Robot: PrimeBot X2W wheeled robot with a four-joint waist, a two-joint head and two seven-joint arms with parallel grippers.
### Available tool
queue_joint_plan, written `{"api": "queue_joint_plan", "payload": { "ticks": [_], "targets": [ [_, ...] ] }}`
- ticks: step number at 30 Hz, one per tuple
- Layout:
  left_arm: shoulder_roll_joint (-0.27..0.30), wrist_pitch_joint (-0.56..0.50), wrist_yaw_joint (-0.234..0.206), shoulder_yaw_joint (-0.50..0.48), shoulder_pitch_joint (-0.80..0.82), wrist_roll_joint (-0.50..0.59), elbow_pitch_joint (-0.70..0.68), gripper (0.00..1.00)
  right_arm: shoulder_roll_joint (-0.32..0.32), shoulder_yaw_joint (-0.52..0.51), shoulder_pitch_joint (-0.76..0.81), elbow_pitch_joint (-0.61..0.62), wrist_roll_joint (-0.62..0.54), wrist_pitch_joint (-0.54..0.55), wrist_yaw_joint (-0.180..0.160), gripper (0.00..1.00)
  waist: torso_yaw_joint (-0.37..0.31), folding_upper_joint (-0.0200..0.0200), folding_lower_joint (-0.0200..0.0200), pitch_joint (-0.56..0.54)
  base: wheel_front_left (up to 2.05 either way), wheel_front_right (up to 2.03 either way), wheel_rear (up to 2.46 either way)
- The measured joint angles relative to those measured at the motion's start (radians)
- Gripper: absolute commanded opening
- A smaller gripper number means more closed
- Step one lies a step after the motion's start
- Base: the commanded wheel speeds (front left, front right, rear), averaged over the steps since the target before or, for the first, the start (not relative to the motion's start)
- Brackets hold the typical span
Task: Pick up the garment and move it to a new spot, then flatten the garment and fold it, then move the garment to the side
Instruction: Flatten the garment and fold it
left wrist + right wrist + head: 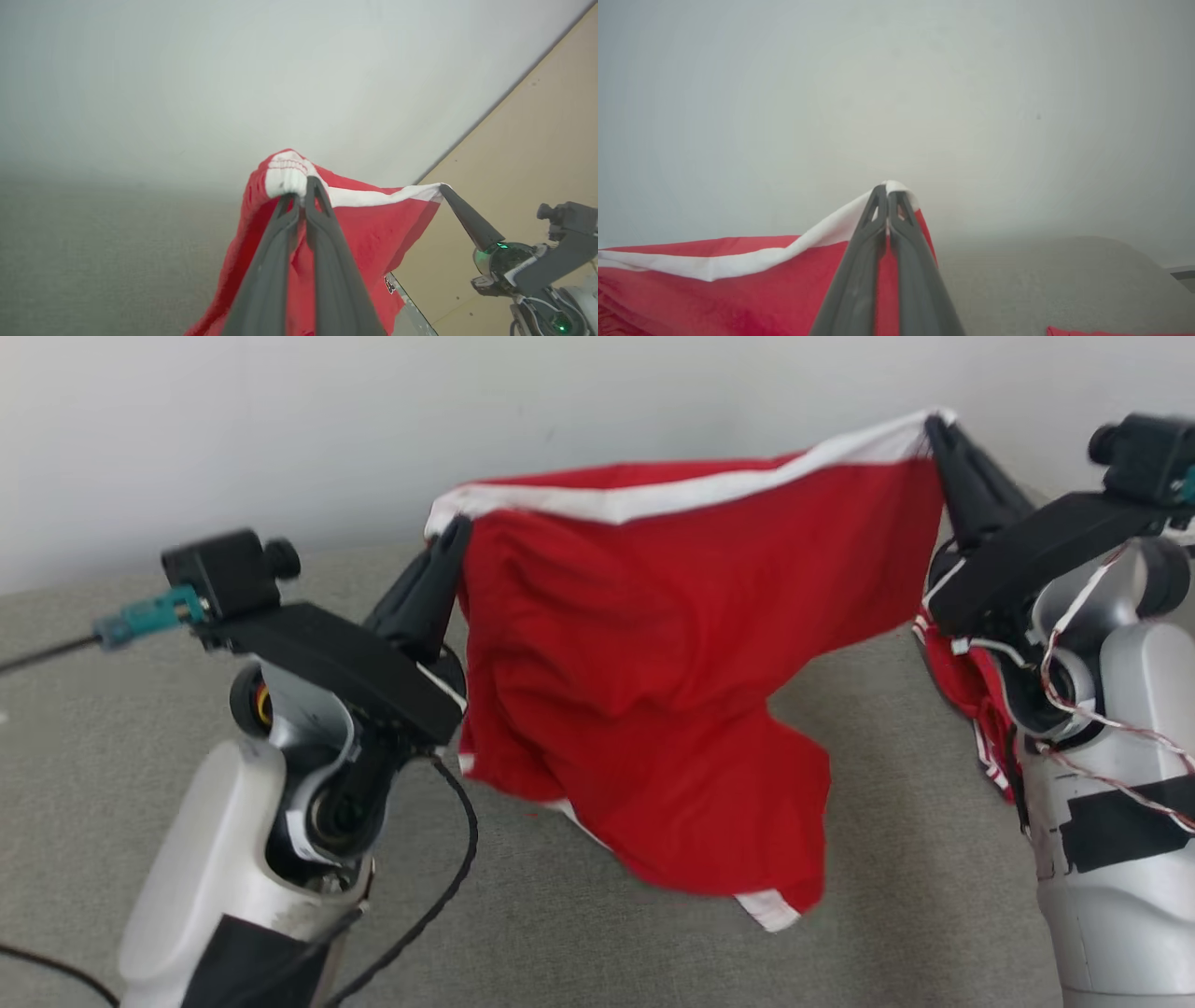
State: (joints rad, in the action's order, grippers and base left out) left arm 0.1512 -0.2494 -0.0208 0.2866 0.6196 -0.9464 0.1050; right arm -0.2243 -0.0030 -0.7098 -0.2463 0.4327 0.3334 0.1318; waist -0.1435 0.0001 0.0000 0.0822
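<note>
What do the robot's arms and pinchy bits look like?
The left forearm and right forearm are pale, rounded shells. The left end effector and right end effector each have two long dark fingers. A black camera with a teal plug tops the left wrist, a black cable loops below, and red-and-white wires cross the right arm.

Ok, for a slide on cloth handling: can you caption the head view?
Left gripper and right gripper, shut on its white band, hold the red garment stretched over the grey surface.
</note>
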Motion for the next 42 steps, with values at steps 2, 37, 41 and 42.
{"api": "queue_joint_plan", "payload": {
  "ticks": [2, 37, 41, 42],
  "targets": [
    [0.011, -0.038, 0.004, -0.004, 0.03, -0.026, -0.029, 0.0, 0.006, -0.007, -0.019, 0.025, -0.003, -0.021, 0.0, 0.0, -0.011, 0.0, 0.0, -0.002, 0.0, 0.0, 0.0],
    [0.001, 0.339, 0.116, -0.117, 0.865, 0.113, 0.314, 0.0, 0.05, 0.053, -0.9, -0.331, -0.253, -0.494, 0.0, 0.0, -0.051, 0.0001, 0.0003, 0.476, 0.0, 0.0, 0.0],
    [0.006, 0.399, 0.136, -0.096, 0.912, 0.133, 0.366, 0.0, 0.048, 0.106, -0.923, -0.384, -0.275, -0.519, 0.0, 0.0, -0.056, 0.0001, 0.0002, 0.548, 0.0, 0.0, 0.0],
    [0.009, 0.408, 0.137, -0.086, 0.908, 0.136, 0.385, 0.0, 0.046, 0.13, -0.914, -0.396, -0.28, -0.523, 0.0, 0.0, -0.058, 0.0001, 0.0003, 0.565, 0.0, 0.0, 0.0]
  ]
}}
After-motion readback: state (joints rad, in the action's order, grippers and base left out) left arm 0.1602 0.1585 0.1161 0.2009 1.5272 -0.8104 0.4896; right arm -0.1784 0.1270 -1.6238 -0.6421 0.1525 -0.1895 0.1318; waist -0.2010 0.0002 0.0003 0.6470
